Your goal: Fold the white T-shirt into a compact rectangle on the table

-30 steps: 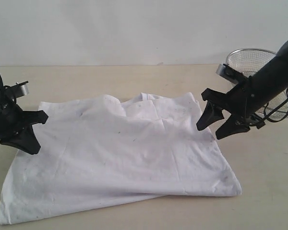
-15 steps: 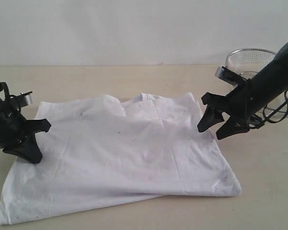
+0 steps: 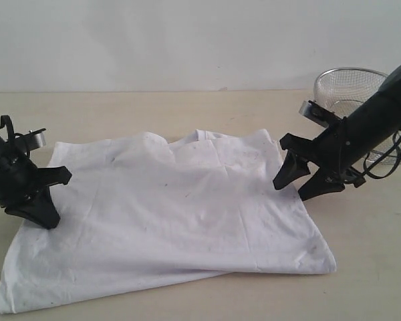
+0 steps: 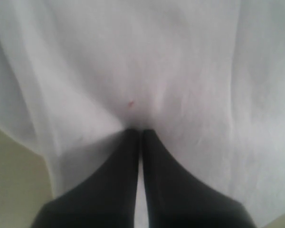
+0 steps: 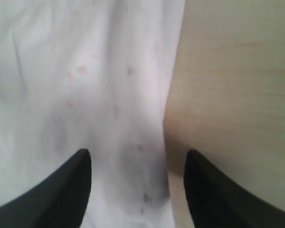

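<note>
White shirt (image 3: 180,214) is lying spread mid-frame on the table (image 3: 154,107), left fingers (image 4: 118,185) shut and pressing down near its left edge, right fingers (image 5: 61,190) hanging wide astride the right edge, needing a square drop before closing.

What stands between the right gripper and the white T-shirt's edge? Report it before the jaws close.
Nothing visible. The right gripper hangs open over the white T-shirt at its right edge, one jaw above cloth, the other above bare table. The wire basket stands behind the arm, out of that path.
</note>
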